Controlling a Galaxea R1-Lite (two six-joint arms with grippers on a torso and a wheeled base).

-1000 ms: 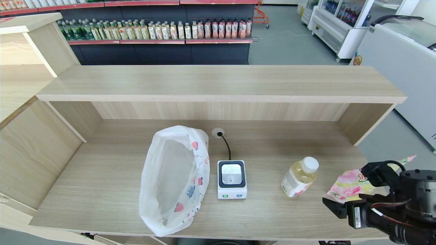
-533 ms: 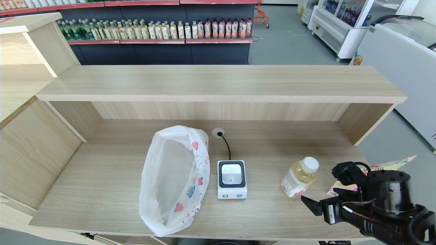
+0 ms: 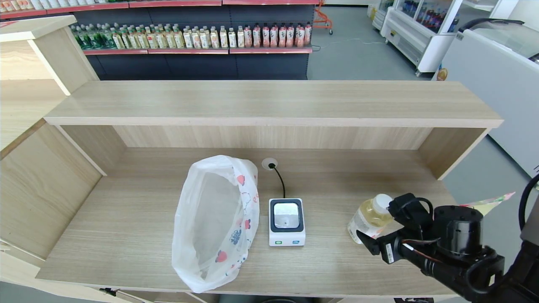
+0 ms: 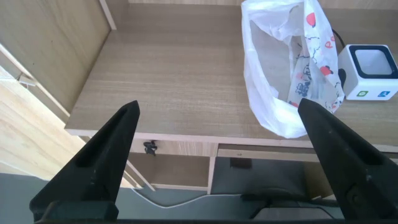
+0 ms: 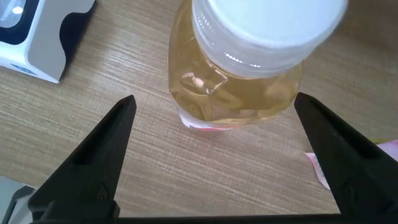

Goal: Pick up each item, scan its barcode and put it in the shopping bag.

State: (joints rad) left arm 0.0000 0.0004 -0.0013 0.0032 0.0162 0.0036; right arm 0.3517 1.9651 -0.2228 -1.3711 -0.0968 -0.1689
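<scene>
nothing bagged yet: the shopping bag point(image 3: 214, 219) left of centre looks empty, and the right hand point(image 5: 214, 106), spread wide, brackets the ungripped drink bottle point(image 3: 370, 216) at lower right.

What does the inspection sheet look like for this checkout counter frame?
Surface: wooden counter.
Job's things: shopping bag open, left of barcode scanner; bottle right of scanner; floral packet at far right, partly hidden.
Clutter: nothing seen.
Grippers: left gripper open, before the counter's near edge; right gripper open at the bottle, not touching.
Cables: black scanner cable into the counter.
Surroundings: drink shelves, freezers.
</scene>
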